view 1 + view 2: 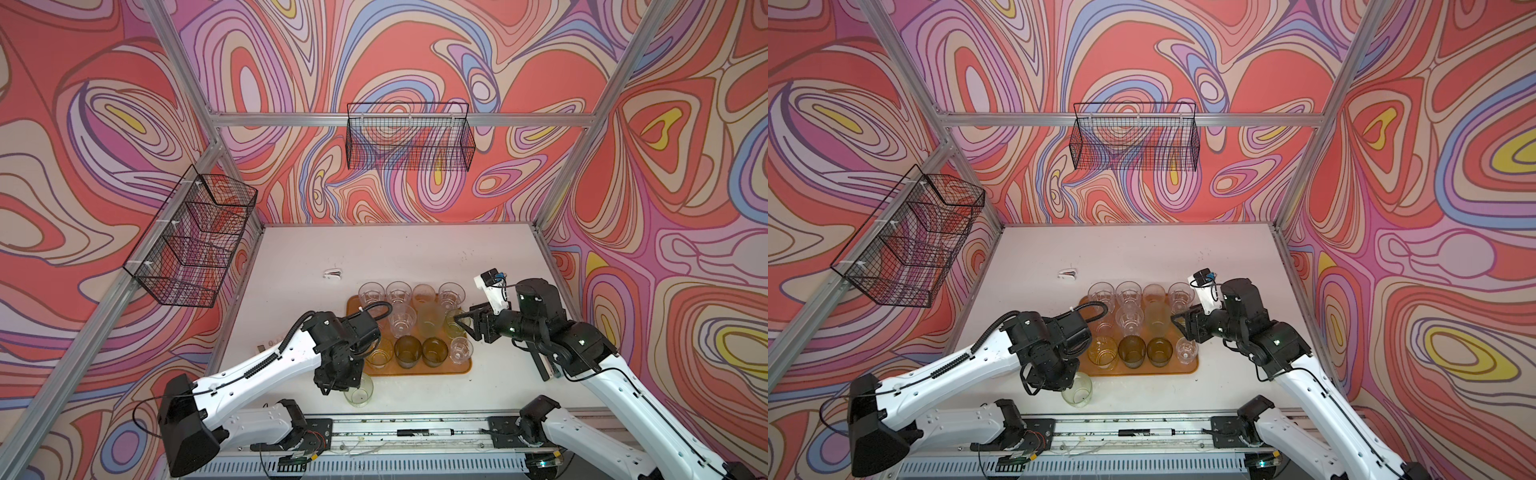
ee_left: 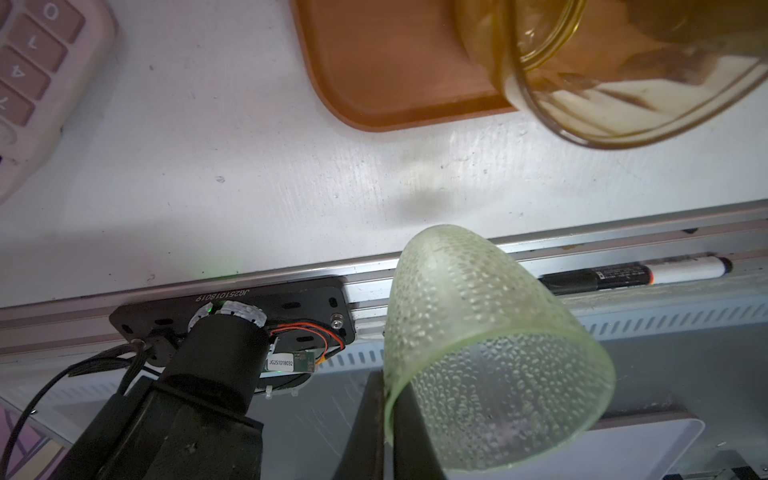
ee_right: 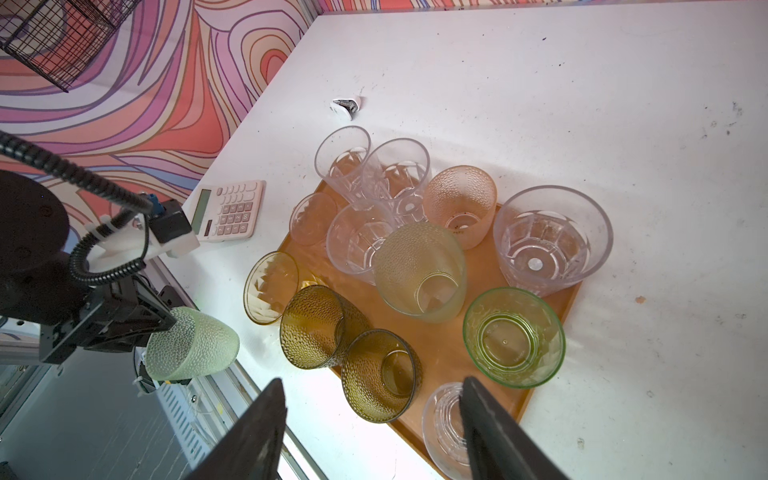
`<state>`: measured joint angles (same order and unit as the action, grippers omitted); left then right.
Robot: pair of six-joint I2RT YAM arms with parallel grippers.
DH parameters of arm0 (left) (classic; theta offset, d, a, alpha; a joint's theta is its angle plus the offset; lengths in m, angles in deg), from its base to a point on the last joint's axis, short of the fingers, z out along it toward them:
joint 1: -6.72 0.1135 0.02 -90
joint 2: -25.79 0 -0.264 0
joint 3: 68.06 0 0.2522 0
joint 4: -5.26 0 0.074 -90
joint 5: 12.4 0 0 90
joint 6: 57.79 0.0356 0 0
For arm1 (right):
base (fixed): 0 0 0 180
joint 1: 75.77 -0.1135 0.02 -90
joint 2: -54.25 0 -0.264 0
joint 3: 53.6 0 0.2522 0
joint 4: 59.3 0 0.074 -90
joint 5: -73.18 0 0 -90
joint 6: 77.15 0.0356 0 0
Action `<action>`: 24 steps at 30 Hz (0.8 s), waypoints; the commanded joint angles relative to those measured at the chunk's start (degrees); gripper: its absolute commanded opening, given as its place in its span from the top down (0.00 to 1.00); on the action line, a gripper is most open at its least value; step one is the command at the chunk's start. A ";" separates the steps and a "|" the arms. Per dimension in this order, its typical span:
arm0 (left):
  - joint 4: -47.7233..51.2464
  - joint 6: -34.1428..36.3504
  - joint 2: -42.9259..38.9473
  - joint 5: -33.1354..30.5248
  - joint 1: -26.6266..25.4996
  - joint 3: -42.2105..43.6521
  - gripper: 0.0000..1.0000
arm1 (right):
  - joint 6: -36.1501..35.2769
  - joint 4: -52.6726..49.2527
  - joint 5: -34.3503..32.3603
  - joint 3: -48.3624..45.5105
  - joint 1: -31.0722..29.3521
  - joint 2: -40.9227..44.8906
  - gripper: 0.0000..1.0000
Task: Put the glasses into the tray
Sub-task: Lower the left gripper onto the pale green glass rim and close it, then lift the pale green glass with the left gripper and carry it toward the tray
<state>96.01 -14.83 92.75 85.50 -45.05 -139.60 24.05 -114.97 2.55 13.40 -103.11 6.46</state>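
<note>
The left gripper (image 2: 388, 399) pinches the tilted green glass (image 2: 478, 353) by its rim, just near of the tray (image 2: 374, 62). It should stand it gently in the bare left corner. The right gripper (image 1: 464, 322) hangs with jaws apart

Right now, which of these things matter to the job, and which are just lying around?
Job: tray; glasses standing on it; frosted green glass, currently held.
Lying about: calculator; marker pen; wire baskets; small white object.

Assorted glasses (image 3: 419, 272) stand upright on the orange-brown tray (image 3: 446, 351); one pebbled pale-green glass (image 2: 478, 345) hangs just off its corner.
</note>
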 commanded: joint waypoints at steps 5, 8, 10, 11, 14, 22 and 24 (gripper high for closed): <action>7.70 2.70 -2.35 -0.93 3.65 -1.20 1.00 | -0.57 1.02 0.70 -0.84 0.11 0.07 0.31; 8.17 3.27 -2.76 -1.05 5.15 -1.28 1.00 | -0.57 1.04 0.71 -0.84 0.09 0.07 0.31; 8.24 3.54 -2.88 -1.05 6.33 -1.28 1.00 | -0.51 0.99 0.67 -0.79 0.13 0.07 0.31; 8.22 3.82 -2.98 -0.97 6.99 -1.28 1.00 | -0.52 0.96 0.70 -0.84 0.09 0.07 0.31; 8.52 4.97 -3.06 -0.94 9.60 -1.56 1.00 | -0.55 0.91 0.68 -0.89 0.09 0.07 0.31; 8.17 8.75 -1.59 -1.36 16.60 -3.46 1.00 | -0.48 0.82 0.57 -0.87 0.06 0.41 0.31; 7.64 9.48 -0.83 -1.47 17.71 -4.02 1.00 | -0.48 0.78 0.57 -0.93 0.09 0.42 0.31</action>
<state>101.72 -7.40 90.93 85.07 -28.63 -141.96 24.03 -114.97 2.55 13.40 -103.11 6.48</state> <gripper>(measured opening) 0.070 0.689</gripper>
